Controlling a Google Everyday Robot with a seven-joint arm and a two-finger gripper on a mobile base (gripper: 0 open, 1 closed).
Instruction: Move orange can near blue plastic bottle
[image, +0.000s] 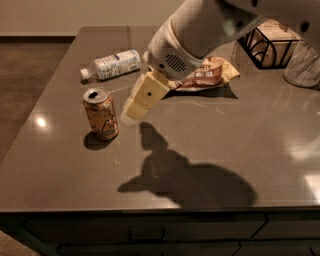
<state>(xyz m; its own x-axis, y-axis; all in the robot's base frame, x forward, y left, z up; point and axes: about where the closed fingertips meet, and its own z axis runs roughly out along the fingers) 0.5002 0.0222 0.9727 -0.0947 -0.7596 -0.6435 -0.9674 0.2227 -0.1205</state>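
end effector (129, 115) hangs low over the counter (235, 145) | open or closed: open | can (101, 114) stands up just left of it, close, not touching | bottle (111, 64) lies on its side farther back, past the can | next: go left to the can

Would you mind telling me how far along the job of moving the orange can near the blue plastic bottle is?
Done: nothing is moved yet. The orange can stands upright, apart from the blue plastic bottle lying behind it. In hand: the tool hangs just beside the can, not holding it. Left: grasp the can, carry it, and set it down beside the bottle.
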